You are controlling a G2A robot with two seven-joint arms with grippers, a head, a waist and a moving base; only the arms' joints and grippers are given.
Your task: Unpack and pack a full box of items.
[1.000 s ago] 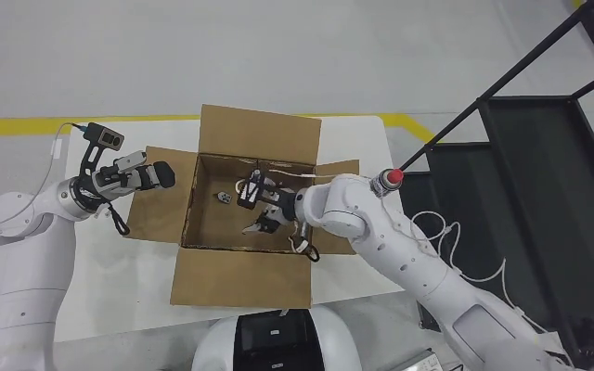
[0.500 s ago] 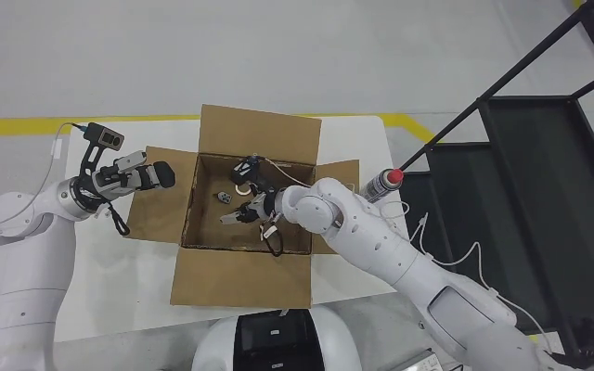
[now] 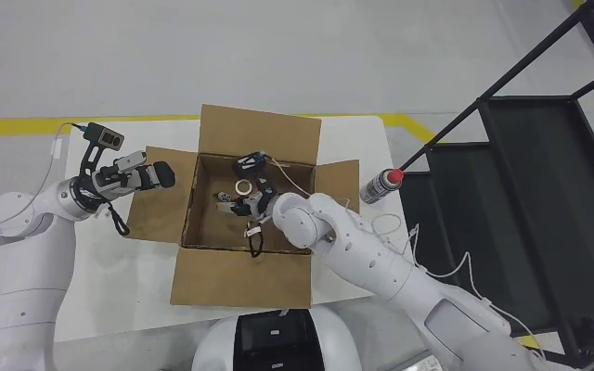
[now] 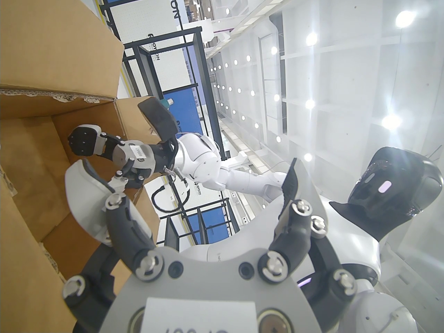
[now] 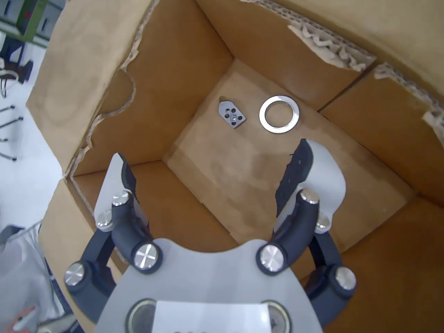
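Flat on floor of box (image 5: 163, 98): metal ring (image 5: 279, 114), drilled plate (image 5: 231, 114) just beside. Probably light, rigid, slick; best pinched across ring's rim. Above them, right claw (image 5: 211, 155) spread wide; left claw (image 4: 187, 171) spread, outside box.

I counted one cardboard box (image 3: 241, 278) standing on the one desk (image 3: 121, 278), and I noted four flaps on it, all folded outward. On the box floor I logged two loose items: one metal ring (image 5: 279, 114) and one small grey plate (image 5: 231, 114), drilled with several holes. Outside the box I recorded one spray can (image 3: 379, 186), fitted with one red cap. Two pincers entered the count: the left pincer (image 3: 153, 174) and the right pincer (image 5: 211, 155).
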